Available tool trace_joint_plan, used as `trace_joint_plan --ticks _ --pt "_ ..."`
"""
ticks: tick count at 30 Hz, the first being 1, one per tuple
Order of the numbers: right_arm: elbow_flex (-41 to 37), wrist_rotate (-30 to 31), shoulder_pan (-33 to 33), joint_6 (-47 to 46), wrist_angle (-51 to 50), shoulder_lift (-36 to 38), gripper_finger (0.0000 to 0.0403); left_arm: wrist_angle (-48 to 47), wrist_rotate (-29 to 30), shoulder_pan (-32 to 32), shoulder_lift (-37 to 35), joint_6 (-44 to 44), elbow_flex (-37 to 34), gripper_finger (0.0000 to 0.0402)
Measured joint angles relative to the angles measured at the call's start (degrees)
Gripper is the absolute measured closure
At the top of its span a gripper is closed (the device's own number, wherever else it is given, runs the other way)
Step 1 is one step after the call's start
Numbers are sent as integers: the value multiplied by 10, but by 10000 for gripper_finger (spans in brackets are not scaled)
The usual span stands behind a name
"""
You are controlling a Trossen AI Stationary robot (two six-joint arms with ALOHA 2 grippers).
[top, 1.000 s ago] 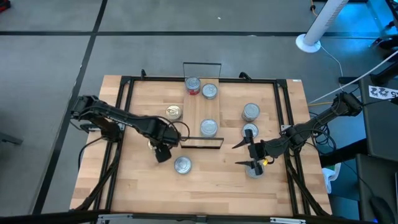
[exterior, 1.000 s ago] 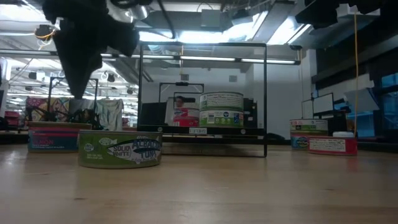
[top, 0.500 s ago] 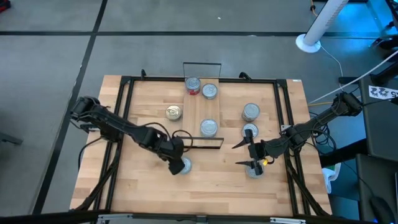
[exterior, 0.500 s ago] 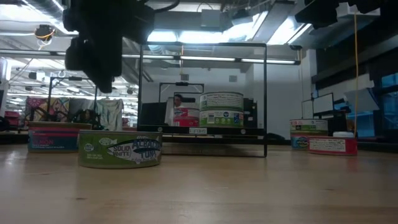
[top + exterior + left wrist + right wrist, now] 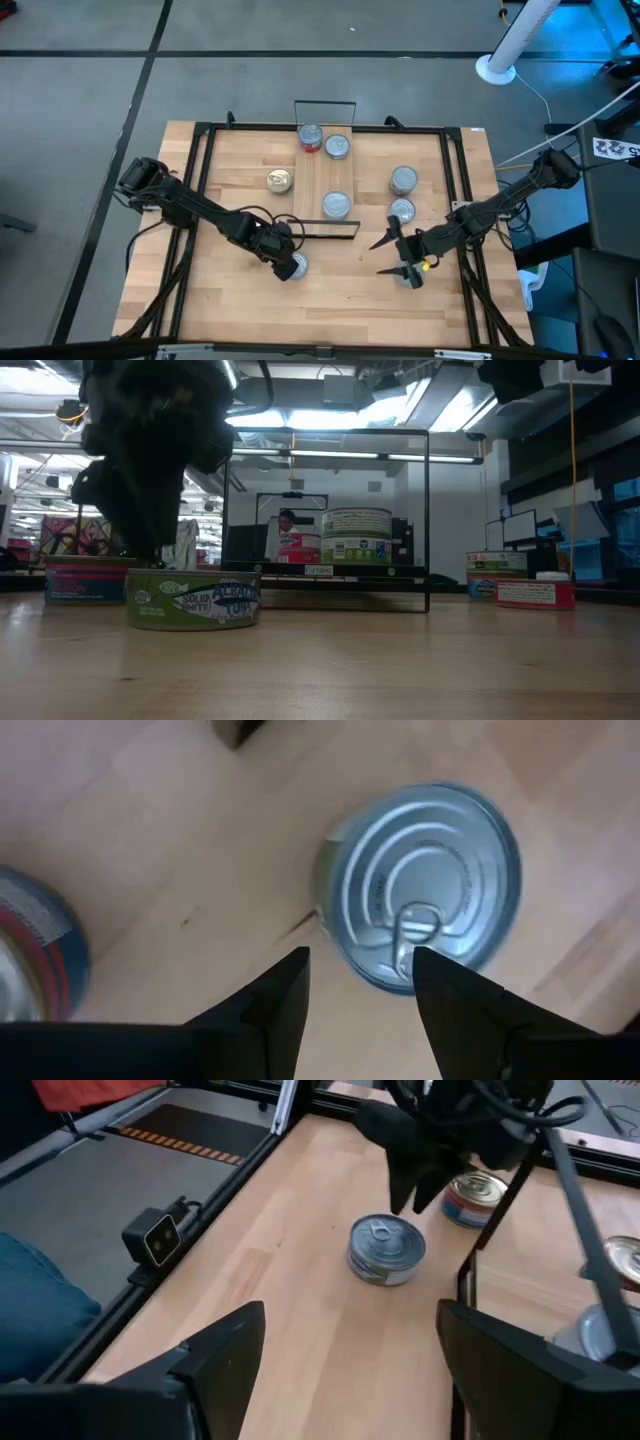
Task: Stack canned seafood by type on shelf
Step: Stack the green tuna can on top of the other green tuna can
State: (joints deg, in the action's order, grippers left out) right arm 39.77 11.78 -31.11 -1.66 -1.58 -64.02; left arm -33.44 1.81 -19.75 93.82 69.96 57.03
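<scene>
The left tool (image 5: 287, 262) hangs over a short round silver-topped tin with a green label (image 5: 294, 266) that sits on the light wooden table (image 5: 220, 300) at about 6 o'clock from the shelf, a little in front of the table's middle. In the left wrist view its two dark fingers (image 5: 285, 1005) stand partly open above the tin's ring-pull lid (image 5: 425, 885), straddling the near edge; they grip nothing, and whether they touch the rim is unclear.

The right tool (image 5: 398, 258) waits at about 4 o'clock from the shelf, its fingers spread wide and empty, with another tin (image 5: 408, 275) just under them.

The narrow light-wood shelf with black wire end frames (image 5: 325, 175) lies at the table's middle and carries three tins: a red-labelled one (image 5: 310, 138) and a silver one (image 5: 337, 147) at its far end, another (image 5: 335, 205) near its front. A gold-topped tin (image 5: 279, 181) rests on the table at 9 o'clock from the shelf; two more silver tins (image 5: 403, 180) (image 5: 402, 211) sit at 3 o'clock.
</scene>
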Motion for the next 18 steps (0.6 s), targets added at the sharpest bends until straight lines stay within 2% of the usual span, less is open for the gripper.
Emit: trace_joint_plan --ticks 7,18 --pt "0 0 0 4 26 -54 107 44 2 0 5 21 -30 229" --pt "0 -4 0 4 70 -145 107 60 5 0 18 23 -32 229"
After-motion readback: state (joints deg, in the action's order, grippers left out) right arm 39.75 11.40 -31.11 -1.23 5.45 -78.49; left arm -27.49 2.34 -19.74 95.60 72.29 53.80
